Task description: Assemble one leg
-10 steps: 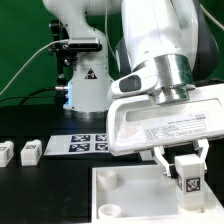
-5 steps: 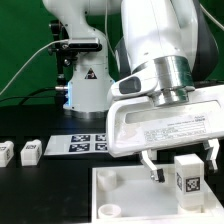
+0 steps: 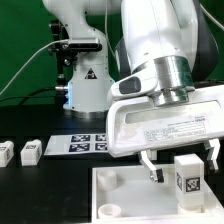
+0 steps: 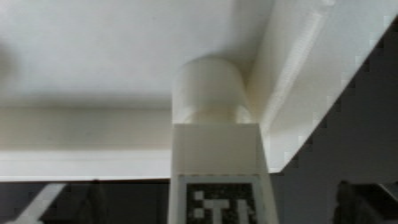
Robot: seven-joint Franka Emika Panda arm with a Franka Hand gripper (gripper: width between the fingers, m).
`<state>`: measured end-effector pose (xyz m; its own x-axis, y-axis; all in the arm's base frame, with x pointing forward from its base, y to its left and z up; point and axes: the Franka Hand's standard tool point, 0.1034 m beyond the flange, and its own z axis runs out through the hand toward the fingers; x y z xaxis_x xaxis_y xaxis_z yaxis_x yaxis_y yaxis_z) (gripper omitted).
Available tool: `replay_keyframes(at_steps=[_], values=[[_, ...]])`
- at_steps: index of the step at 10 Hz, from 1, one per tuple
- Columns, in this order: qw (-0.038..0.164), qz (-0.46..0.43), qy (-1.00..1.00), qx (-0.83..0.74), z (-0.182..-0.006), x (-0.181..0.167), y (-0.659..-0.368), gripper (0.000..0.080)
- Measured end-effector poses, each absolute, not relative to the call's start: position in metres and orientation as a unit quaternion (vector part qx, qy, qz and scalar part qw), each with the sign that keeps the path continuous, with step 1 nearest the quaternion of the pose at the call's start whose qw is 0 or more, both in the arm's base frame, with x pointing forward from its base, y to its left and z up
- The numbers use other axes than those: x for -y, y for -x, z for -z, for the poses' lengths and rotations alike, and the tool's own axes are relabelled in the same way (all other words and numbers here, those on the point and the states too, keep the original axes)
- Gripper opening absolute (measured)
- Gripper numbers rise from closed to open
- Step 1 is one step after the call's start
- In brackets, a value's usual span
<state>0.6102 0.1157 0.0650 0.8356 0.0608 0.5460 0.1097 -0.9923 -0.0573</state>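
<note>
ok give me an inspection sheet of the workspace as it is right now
surface: black table; a large flat white board with round sockets lies on it
job's things: the leg stands upright on the white board, toward the exterior view's right, tag facing the camera
clutter: two small white tagged parts and the marker board on the table
grippers: gripper open, fingers either side of the leg, not touching it
cables: thin light cable at the back
surroundings: the robot's own base, green backdrop
</note>
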Motion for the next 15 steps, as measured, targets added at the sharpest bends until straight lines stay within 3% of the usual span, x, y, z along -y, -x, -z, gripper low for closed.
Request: replay_keyframes(at_steps=[1,3,6,11,15], values=[[0.044,0.276,0.959,0.043,-0.066,-0.115,-0.61,0.0649],[0.048,0.258,0.964,0.043,-0.097,-0.116,-0.613,0.0649],[0.055,0.209,0.976,0.039,-0.116,-0.118,-0.628,0.0649],[0.069,-0.012,0.997,0.036,-0.096,-0.115,-0.623,0.0649],[0.069,-0.009,0.997,0.019,-0.081,-0.119,-0.625,0.0649]])
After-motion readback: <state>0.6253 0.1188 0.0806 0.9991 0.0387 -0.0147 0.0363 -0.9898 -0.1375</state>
